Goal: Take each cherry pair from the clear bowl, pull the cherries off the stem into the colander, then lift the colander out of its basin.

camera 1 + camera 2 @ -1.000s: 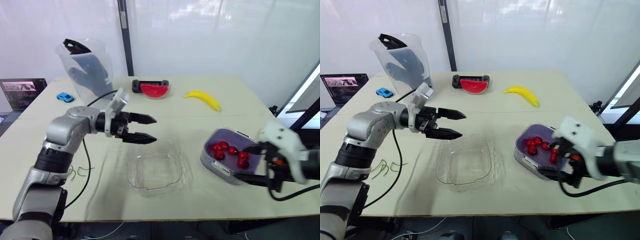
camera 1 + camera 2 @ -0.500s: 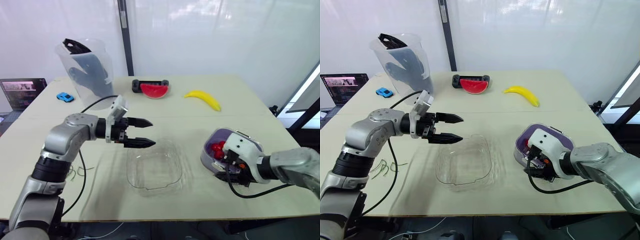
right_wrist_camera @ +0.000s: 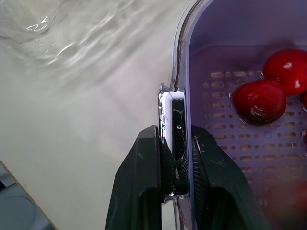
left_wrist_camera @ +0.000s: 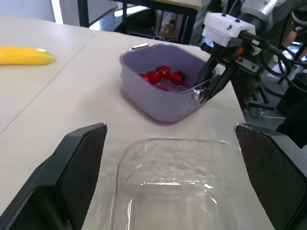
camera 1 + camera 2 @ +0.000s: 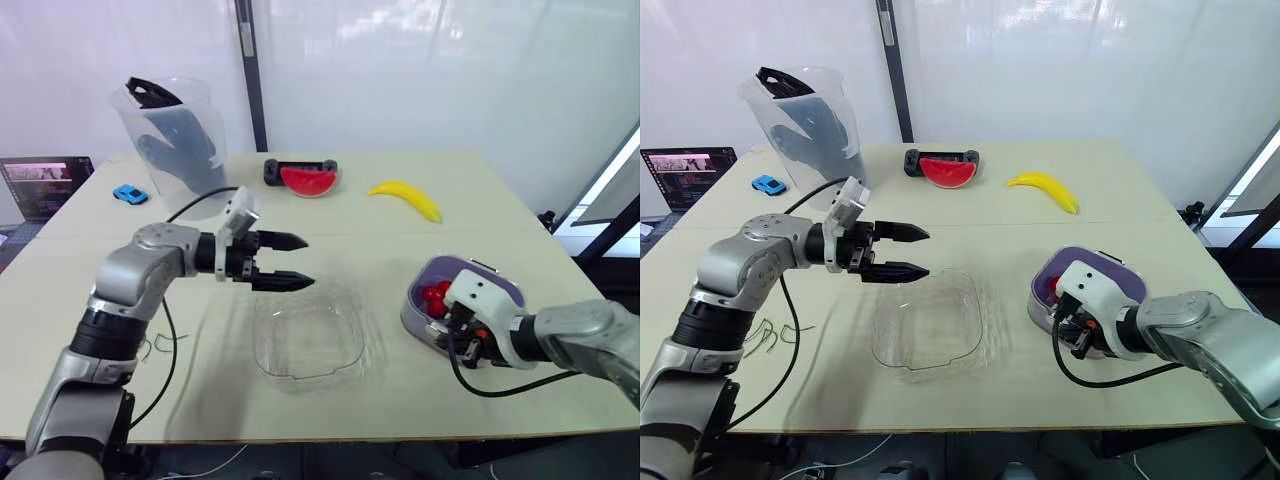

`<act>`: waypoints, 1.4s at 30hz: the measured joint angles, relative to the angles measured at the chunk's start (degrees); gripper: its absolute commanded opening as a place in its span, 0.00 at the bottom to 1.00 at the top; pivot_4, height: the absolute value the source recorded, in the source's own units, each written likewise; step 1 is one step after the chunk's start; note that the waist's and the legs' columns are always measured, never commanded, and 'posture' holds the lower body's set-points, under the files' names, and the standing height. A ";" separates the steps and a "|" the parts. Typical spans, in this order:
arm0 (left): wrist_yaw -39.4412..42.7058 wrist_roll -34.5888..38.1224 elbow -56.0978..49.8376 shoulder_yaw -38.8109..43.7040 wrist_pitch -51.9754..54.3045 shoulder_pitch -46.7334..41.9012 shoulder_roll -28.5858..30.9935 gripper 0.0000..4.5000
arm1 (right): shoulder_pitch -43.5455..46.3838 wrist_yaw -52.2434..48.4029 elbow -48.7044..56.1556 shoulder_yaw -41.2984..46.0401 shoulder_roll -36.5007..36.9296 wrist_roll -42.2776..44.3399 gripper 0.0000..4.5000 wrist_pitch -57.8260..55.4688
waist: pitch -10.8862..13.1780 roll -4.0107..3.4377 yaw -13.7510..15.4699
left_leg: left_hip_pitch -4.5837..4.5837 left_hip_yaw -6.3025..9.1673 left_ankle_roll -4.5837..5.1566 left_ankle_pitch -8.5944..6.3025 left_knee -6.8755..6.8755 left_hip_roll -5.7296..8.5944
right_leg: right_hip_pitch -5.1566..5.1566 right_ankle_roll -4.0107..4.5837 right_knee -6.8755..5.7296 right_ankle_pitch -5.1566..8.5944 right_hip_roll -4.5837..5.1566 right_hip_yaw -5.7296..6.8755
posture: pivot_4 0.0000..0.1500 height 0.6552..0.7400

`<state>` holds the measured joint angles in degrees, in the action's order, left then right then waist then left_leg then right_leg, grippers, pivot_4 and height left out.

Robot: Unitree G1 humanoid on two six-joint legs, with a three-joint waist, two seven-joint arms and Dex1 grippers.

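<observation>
Thin green stems (image 5: 768, 335) lie on the table (image 5: 480, 200) near its left edge, beside the left arm. The left gripper (image 5: 306, 262) hovers with its fingers spread above the far left rim of the clear bowl (image 5: 262, 345), which sits mid-table. Further right, the purple colander (image 3: 230, 28) rests inside its clear basin (image 3: 177, 52), with red cherries (image 3: 259, 100) on its perforated floor. The right gripper (image 3: 176, 136) is clamped on the colander's white handle tab (image 3: 166, 111) at the rim nearest the robot.
</observation>
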<state>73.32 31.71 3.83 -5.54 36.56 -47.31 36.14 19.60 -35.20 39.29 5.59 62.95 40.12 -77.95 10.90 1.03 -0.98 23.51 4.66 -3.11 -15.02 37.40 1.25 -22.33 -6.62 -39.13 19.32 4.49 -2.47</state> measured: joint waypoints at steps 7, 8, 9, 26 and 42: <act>0.37 -1.12 1.20 -0.50 -1.14 -0.65 -1.74 1.00 | -2.02 -1.99 4.50 6.08 1.66 1.93 0.05 0.33 | 0.00 0.00 -0.06 | 0.00 -0.01 0.00 0.00 0.00 0.02 | 0.00 0.00 -0.01 0.00 -0.01 0.00 | 1.00 1.00; 0.42 -1.23 1.39 -0.51 -1.24 -0.72 -2.09 1.00 | -2.55 -2.13 4.86 6.92 1.74 2.12 0.05 0.39 | 0.00 0.00 -0.07 | 0.00 -0.01 0.00 0.00 0.00 0.02 | 0.00 0.00 -0.01 0.00 -0.01 0.00 | 1.00 1.00; 0.43 -1.32 1.80 -0.52 -1.46 -0.76 -2.65 1.00 | -3.03 -2.23 5.49 8.11 1.83 2.50 0.05 0.19 | 0.00 0.00 -0.06 | 0.00 -0.01 0.00 0.00 0.00 0.02 | 0.00 0.00 -0.01 0.00 -0.01 0.00 | 1.00 1.00; 2.40 -3.88 7.98 -2.12 -4.67 -3.18 -6.42 1.00 | 0.60 -2.26 7.00 21.16 3.01 10.52 0.05 -6.67 | 0.00 0.00 0.00 | 0.00 -0.01 0.00 0.00 0.01 0.02 | 0.00 0.00 -0.02 0.00 -0.01 0.00 | 1.00 1.00; 3.78 -5.06 8.73 -2.13 -5.00 -3.46 -6.36 1.00 | 5.64 1.64 5.14 25.02 0.26 21.17 0.05 -10.12 | 0.00 0.00 0.04 | 0.00 -0.01 0.00 0.00 0.01 0.01 | 0.00 0.00 -0.03 0.00 0.00 0.00 | 1.00 1.00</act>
<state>77.10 26.65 12.56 -7.67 31.57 -50.76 29.77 25.24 -33.56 44.43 30.61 63.21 61.28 -88.07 10.90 1.03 -0.94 23.51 4.66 -3.11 -15.02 37.40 1.26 -22.33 -6.62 -39.16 19.32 4.49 -2.47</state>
